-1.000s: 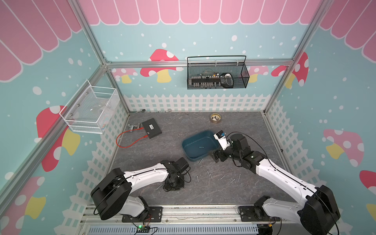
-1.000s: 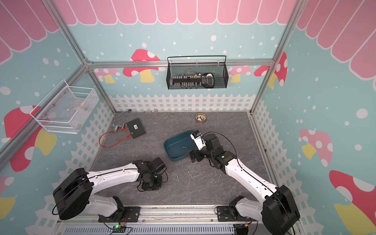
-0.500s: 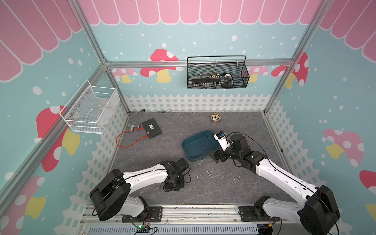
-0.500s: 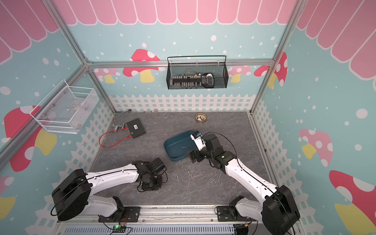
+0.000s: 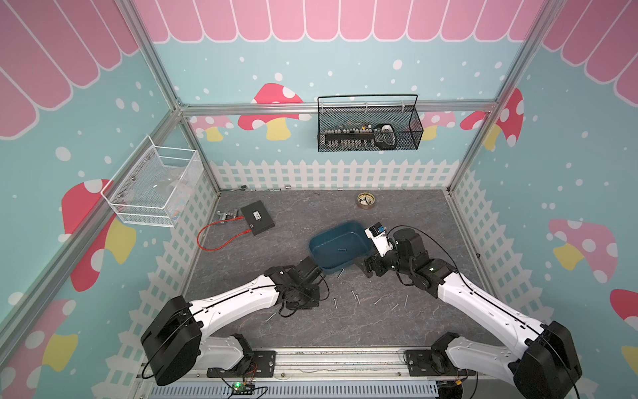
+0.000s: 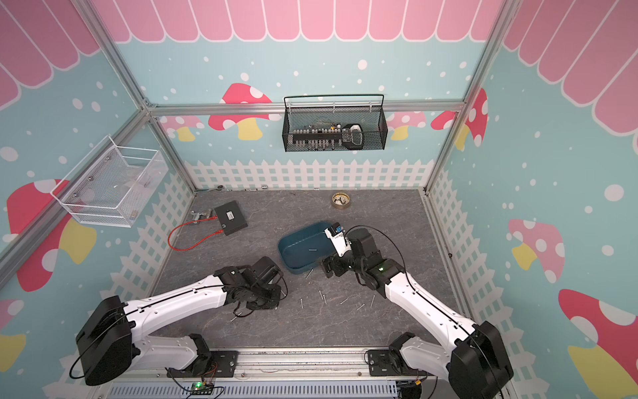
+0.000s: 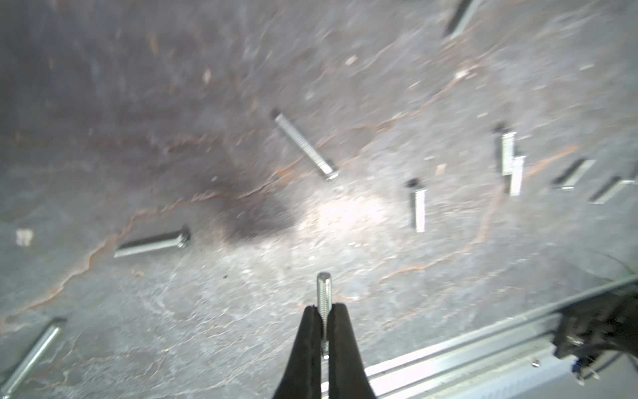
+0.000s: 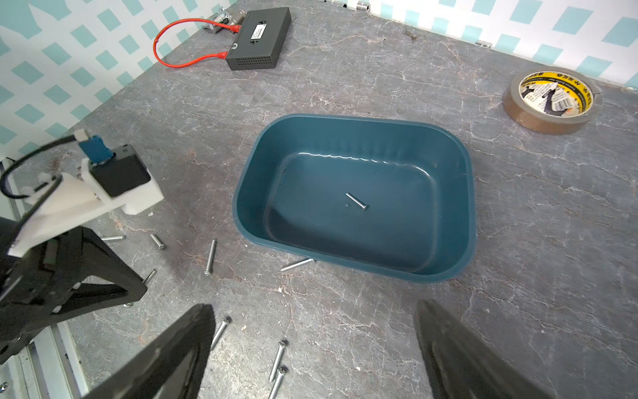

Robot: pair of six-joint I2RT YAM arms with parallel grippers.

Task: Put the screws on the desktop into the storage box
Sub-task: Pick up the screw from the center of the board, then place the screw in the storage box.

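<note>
Step in hand: pick-up leg, grasp apparently made. Left pincer (image 7: 322,311) pinched narrow on held screw (image 7: 324,292), shank poking past tips, close over counter (image 7: 241,345). Right pincer (image 8: 314,311) spread wide, empty, hovering just beside storage box (image 8: 464,193).

Next, by judgement: lift, carry across to box, release low inside. Thin shank, so risk of slip or bounce-out.

Box contents: lone screw (image 8: 356,201), nothing else. Other screws (image 5: 355,296) scattered on counter near box; stray screw (image 8: 297,264) against its wall.

White shells, black joints on left arm (image 5: 238,300) and right arm (image 5: 483,307) alike. Black cables loop at both wrists, and a white camera mount (image 5: 379,241) carries a blue plug.
</note>
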